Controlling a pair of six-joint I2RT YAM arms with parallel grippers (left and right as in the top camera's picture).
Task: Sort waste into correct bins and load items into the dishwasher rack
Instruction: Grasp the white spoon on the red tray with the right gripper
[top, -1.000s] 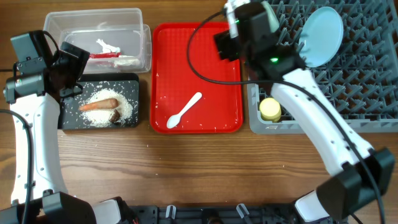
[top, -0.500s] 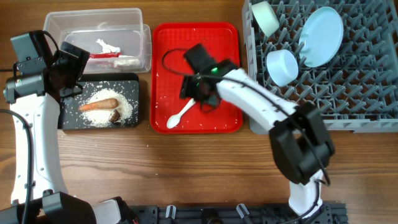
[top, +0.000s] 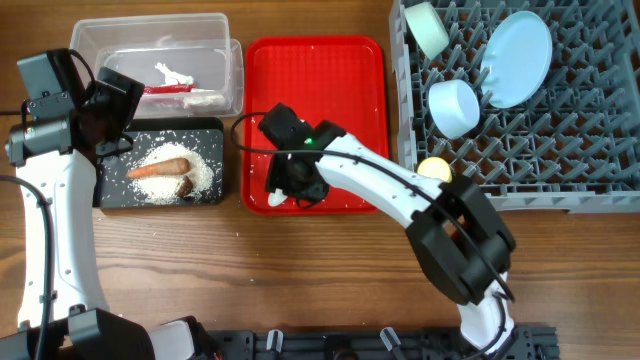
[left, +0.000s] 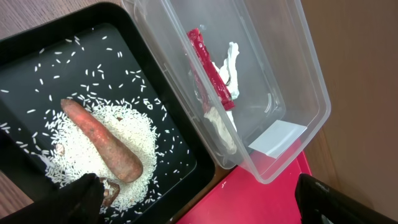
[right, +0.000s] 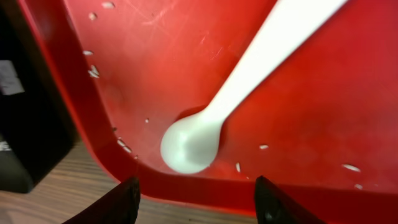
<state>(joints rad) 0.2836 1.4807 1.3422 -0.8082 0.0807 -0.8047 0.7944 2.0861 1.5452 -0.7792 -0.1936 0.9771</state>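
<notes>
Lying spoon (right: 186, 146): white, flat in the red tray (top: 370, 110), bowl end in the corner nearest the black tray (top: 212, 192); stray rice grains around it.
Right tool (right: 200, 202): low over the spoon's bowl end, fingers spread on either side, not touching; holds nothing.
Rack (top: 560, 160): just right of the red tray; carries plate (top: 515, 58), two bowls, yellow cup (top: 434, 170).
Clear tub (top: 90, 40): red wrapper (left: 208, 68), white scraps.
Black tray contents: carrot piece (top: 160, 168), brown lump, rice.
Left tool (left: 211, 202): wide, empty, above both bins.
</notes>
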